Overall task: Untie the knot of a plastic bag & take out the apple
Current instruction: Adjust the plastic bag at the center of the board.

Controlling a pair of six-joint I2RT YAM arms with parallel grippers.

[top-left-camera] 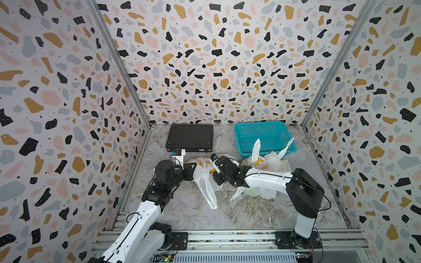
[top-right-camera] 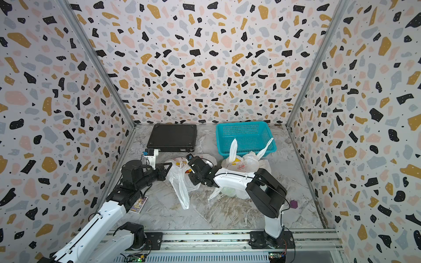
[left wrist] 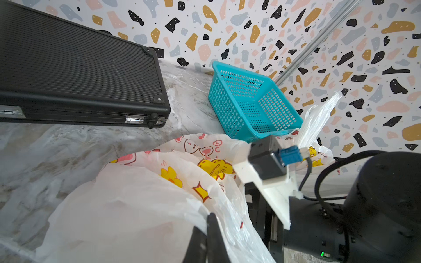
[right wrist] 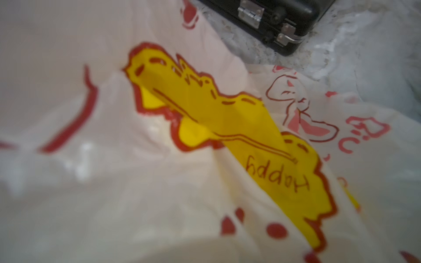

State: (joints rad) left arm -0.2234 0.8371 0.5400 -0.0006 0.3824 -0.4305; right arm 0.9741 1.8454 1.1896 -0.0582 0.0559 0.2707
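Top views: the left gripper [top-left-camera: 192, 169] sat at the edge of a crumpled, translucent white plastic bag [top-left-camera: 205, 182] printed in yellow and red, lying mid-way across the grey marbled tabletop [top-left-camera: 250, 211]; one long handle of the bag trailed toward the front. The right gripper [top-left-camera: 216, 174] sat low in the bag's folds from the opposite side; its jaw spacing could not be told. No apple was seen; judged to be under the film. Behind stood a flat black ribbed case [top-left-camera: 189, 137], a teal plastic mesh basket [top-left-camera: 265, 136] and a second white bag [top-left-camera: 262, 160], its handles upright, just before the basket.

Left wrist: the dark fingers [left wrist: 214, 230] were pressed together on the bag's rim film, pinching it.

Right wrist: only blurred film with the yellow print [right wrist: 227, 127] and a corner of the case; no fingers, knot or apple were visible.

Risks, as judged: the thin film could stretch or tear if the arms pulled apart hard; the pinched rim could slip free and let the mouth collapse; the right gripper, working unseen, could close on film instead of fruit and drag the whole bag.
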